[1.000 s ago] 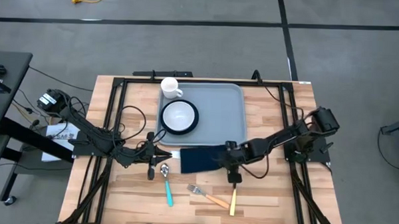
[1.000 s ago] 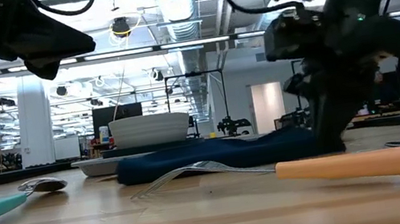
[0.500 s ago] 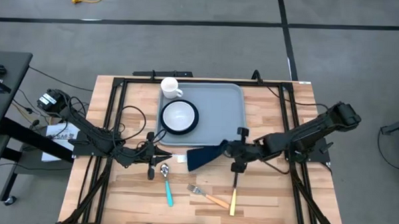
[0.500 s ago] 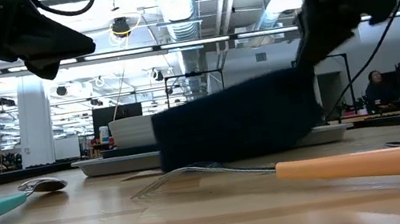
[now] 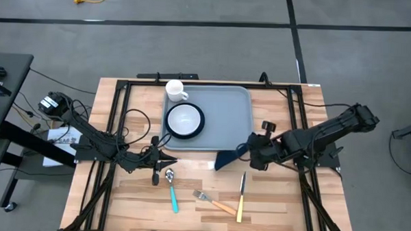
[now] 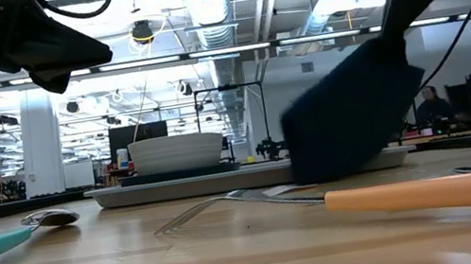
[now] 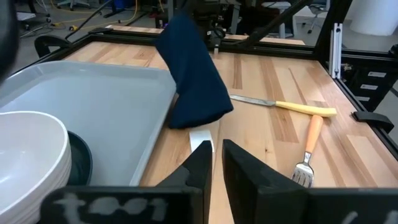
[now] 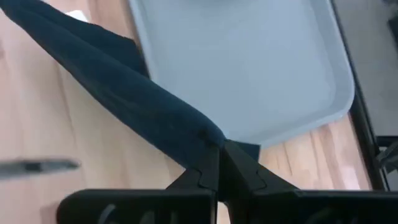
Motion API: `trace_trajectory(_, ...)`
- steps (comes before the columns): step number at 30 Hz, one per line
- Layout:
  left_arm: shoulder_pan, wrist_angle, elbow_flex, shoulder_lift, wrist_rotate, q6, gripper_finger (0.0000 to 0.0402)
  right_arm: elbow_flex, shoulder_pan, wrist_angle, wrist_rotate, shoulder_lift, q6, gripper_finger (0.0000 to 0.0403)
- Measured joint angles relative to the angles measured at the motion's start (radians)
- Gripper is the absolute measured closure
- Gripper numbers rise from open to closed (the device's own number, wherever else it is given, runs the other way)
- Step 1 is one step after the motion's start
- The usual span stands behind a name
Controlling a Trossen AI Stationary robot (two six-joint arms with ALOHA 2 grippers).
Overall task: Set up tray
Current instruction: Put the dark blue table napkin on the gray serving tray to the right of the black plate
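The right gripper, fingers clamped on the dark navy cloth napkin, holds it lifted just off the large light grey-blue plastic tray; the step in hand is judged to be napkin placement; the next move calls for lowering it flat onto bare tray; the left gripper, fingers together, waits over the wooden bench.

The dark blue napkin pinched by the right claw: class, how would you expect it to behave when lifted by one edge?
Probably floppy: the napkin hangs in a drooping fold from the right claw, which is shut on one edge. Likely light, since that small pinch carries it. It may drag, as its lower end looks to reach the table beside the tray.
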Motion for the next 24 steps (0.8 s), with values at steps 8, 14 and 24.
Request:
trace_trajectory(8,0.0,0.007,0.0,0.0,0.0,0.0,0.0377,0.133,-0.091,-0.253,-0.063,0.026,-0.003,0.0403)
trace_trajectory(14,0.0,0.007,0.0,0.0,0.0,-0.001,0.0377,0.263,-0.091,-0.424,-0.103,0.04,-0.013,0.0403)
trace_trajectory(24,0.0,0.008,0.0,0.0,0.004,-0.001,0.0377,0.45,0.03,-0.439,-0.186,0.043,-0.044,0.0403)
